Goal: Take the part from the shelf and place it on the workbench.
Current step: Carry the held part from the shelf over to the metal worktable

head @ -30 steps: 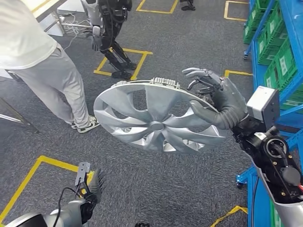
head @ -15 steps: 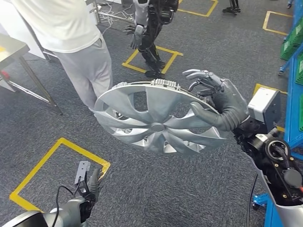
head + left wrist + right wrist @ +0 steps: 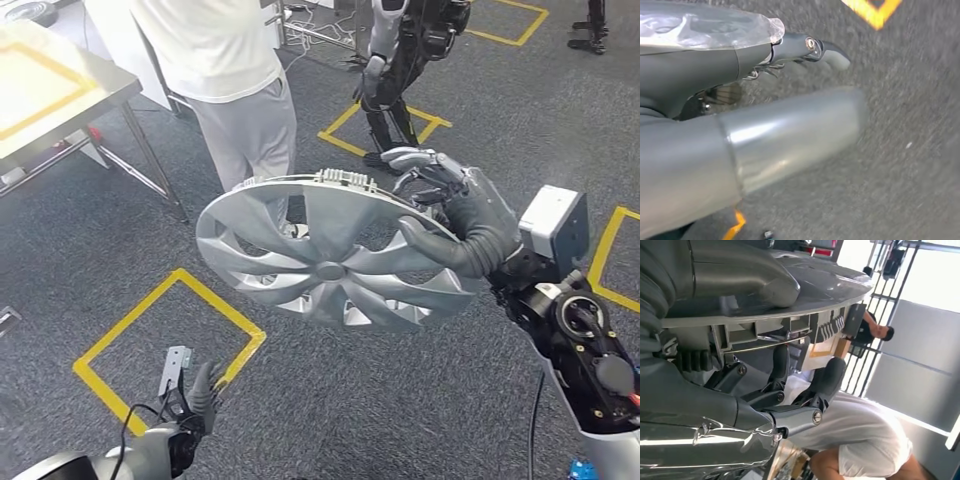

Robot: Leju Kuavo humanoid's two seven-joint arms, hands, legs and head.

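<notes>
head view high, forward-down over carpet; wrist views close behind each hand, left floorward

No readable text, label, brand or number anywhere from my feeds; floor carries plain yellow tape outlines, unlettered.

Ahead I see a person in a white top and grey trousers standing on the grey carpet. Yellow tape squares mark the floor. Another humanoid robot stands further back inside one square, with loose cables lying near it.
</notes>
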